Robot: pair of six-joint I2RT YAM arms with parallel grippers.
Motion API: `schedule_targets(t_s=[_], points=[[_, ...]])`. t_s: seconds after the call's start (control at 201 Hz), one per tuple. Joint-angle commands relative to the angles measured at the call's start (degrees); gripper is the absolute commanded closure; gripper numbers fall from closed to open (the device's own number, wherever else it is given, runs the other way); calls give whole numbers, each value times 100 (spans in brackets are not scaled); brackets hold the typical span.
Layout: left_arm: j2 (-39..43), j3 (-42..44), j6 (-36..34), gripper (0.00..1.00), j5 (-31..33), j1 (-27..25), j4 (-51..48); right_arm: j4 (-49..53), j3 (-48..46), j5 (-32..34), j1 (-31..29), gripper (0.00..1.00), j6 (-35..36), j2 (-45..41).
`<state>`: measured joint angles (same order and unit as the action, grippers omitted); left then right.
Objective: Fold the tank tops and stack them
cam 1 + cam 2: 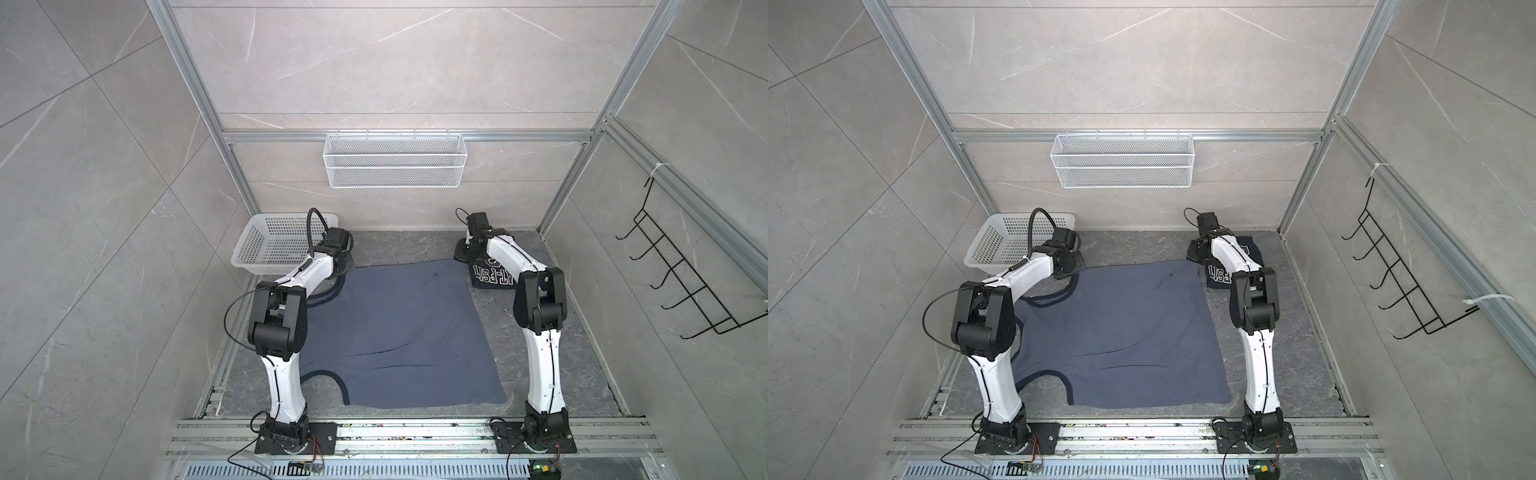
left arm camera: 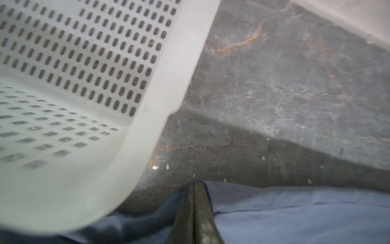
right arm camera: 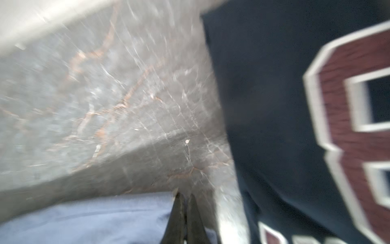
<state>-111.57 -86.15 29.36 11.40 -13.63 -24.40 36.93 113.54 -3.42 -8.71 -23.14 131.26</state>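
A slate blue-grey tank top point(image 1: 399, 332) point(image 1: 1121, 332) lies spread flat mid-table, its straps toward the left arm. My left gripper point(image 1: 347, 266) point(image 1: 1077, 266) is down at its far left corner. In the left wrist view that gripper point(image 2: 193, 184) is shut, with the blue cloth point(image 2: 295, 217) pinched at its tips. My right gripper point(image 1: 459, 253) point(image 1: 1192, 251) sits at the top's far right corner. In the right wrist view this gripper point(image 3: 185, 195) is shut on the blue cloth's point(image 3: 95, 219) edge. A folded near-black navy tank top point(image 1: 492, 276) point(image 1: 1219, 276) point(image 3: 274, 105) with white-edged red print lies beside it, partly under the right arm.
A white perforated plastic basket point(image 1: 266, 249) point(image 1: 1000, 245) point(image 2: 84, 84) stands at the back left, close to my left gripper. A white wire basket point(image 1: 395, 160) hangs on the back wall. A black hook rack point(image 1: 681, 270) is on the right wall.
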Motion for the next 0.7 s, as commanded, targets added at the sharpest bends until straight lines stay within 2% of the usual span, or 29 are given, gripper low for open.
schedule_targets(t_s=[0.0, 0.219, 0.448, 0.692], points=[[414, 19, -45, 100, -137, 80, 298, -288, -127, -117, 104, 100, -30, -305], [747, 397, 0, 100, -487, 87, 398, -648, -894, -338, 110, 100, -51, -913], [1342, 1127, 65, 100, -957, 69, 513, -1225, -2323, -536, 113, 100, -84, -1927], [2322, 2299, 281, 100, -1207, -19, 666, -1709, -3985, -672, 105, 100, -376, -3093]])
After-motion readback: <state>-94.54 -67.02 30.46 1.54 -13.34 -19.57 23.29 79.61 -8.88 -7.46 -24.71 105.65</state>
